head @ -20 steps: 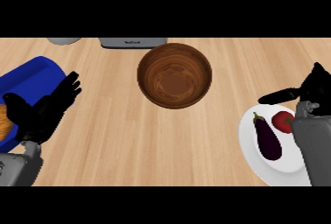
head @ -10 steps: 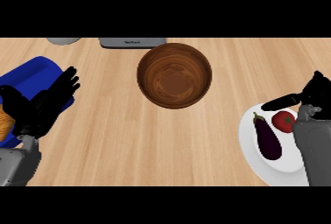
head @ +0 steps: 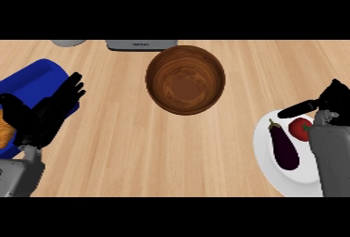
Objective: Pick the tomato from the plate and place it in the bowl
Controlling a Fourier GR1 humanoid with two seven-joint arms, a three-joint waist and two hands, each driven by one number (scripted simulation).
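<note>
1. Fingers of the right black hand (head: 327, 101) cannot be judged well: one dark digit reaches out to the left over the rim of the round white plate (head: 268, 157), and the others are bunched in a dark mass above the grey forearm, so I cannot tell if they are released or clenched.
2. Nothing is seen inside this hand, and the small red tomato (head: 301, 128) lies on the plate just under the stretched digit; whether they touch I cannot tell.
3. Part of the tomato is hidden on its right side by the forearm.
4. Just beside the tomato, on its left, lies the long dark purple eggplant (head: 283, 148), also on the plate, with its stem end pointing up in the view.
5. Up and to the left, well apart from the plate, the brown wooden bowl (head: 186, 79) stands on the light wooden counter (head: 157, 148); nothing is inside it.
6. At the left edge of the view the left black hand (head: 46, 113) rests, released, with its fingers straight and spread and pointing up; it holds nothing.
7. This hand lies in front of a blue container (head: 31, 76).
8. Near the top edge a grey appliance (head: 140, 44) is partly visible.
</note>
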